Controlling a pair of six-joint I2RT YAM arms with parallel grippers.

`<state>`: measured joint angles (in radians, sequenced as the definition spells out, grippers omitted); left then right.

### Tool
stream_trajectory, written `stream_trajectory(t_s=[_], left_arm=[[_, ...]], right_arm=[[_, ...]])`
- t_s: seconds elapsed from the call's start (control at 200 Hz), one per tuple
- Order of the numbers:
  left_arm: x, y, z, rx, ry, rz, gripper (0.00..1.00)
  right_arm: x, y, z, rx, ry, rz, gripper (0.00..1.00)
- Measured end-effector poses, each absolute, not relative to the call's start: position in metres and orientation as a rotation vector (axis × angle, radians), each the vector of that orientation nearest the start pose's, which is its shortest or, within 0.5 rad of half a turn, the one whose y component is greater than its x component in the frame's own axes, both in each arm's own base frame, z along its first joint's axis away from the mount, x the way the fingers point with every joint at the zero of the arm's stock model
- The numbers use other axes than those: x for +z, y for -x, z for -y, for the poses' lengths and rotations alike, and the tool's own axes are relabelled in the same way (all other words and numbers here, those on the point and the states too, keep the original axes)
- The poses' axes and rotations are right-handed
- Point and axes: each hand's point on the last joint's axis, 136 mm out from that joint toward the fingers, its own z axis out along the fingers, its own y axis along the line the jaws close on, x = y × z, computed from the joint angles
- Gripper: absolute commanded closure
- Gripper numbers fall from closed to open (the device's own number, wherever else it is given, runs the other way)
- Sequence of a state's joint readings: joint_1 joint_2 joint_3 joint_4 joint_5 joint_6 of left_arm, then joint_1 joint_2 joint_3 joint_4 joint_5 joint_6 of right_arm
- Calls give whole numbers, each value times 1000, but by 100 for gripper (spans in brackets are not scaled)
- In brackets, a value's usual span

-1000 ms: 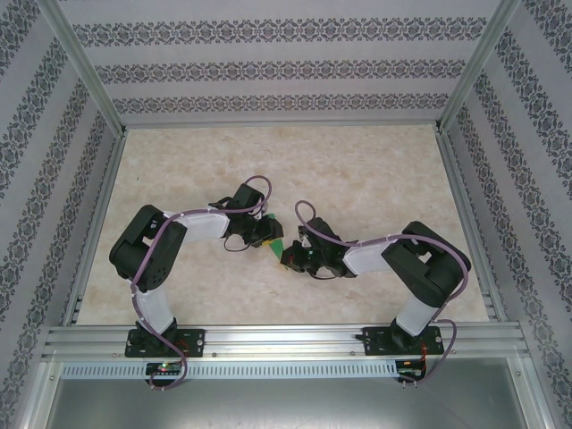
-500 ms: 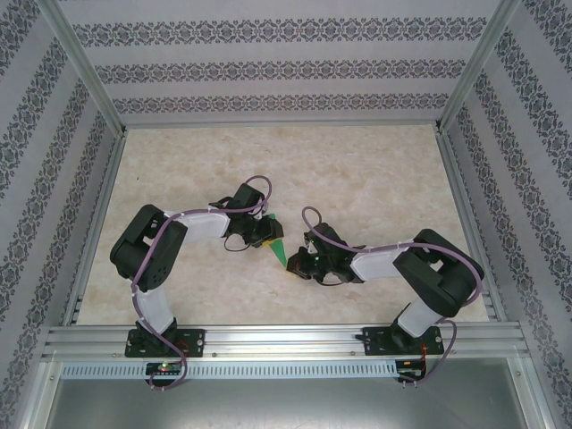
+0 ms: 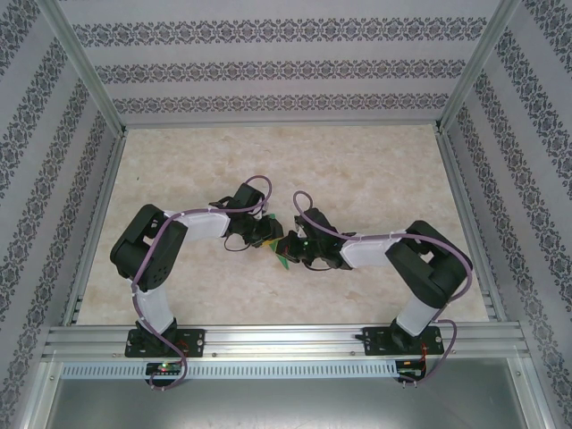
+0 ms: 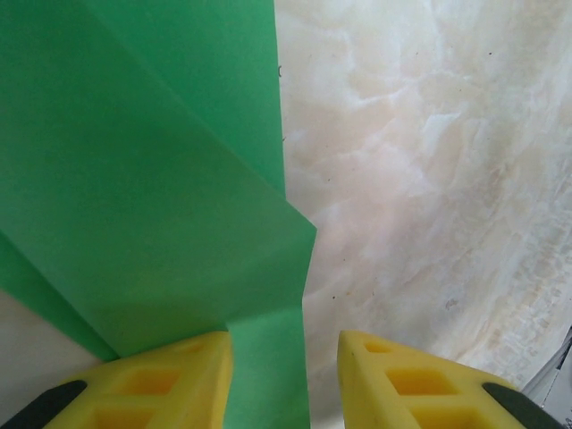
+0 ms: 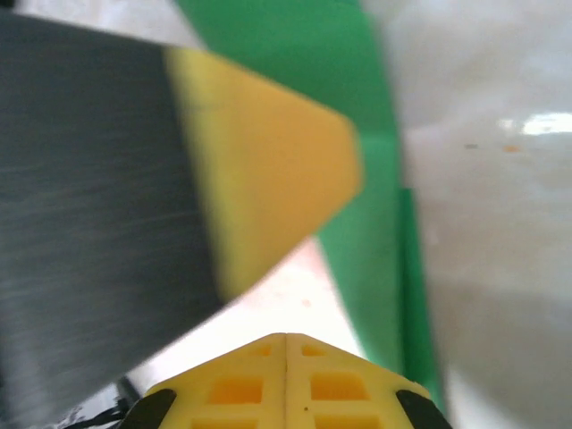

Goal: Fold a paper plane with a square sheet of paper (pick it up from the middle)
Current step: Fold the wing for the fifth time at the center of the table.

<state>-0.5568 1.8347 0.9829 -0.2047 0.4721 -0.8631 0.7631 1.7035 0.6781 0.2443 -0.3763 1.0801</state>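
Presently, folded green paper (image 4: 161, 179) is being straddled on the counter (image 4: 429, 179) by the part-open left pincer (image 4: 284, 353), long axis running straight ahead. The right pincer (image 5: 286, 349), shut and empty, is being held just beside.

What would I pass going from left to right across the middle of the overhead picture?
The left arm, then the left hand, the green paper, the right hand, and last the right arm.
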Motion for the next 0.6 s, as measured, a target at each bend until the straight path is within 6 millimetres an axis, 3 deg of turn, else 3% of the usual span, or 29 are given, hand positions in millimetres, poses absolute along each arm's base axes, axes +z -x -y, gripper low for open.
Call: stream_trajectory(t_s=[0.1,0.599], left_arm=[[26,-304,282,-1022,258,-2875,62],[26,-304,282,-1021,247,-2874,62]], right_arm=[[14,-242,-319,1166,-232,-2741,98],[21,-241,-319,1160,-222,-2749,96]])
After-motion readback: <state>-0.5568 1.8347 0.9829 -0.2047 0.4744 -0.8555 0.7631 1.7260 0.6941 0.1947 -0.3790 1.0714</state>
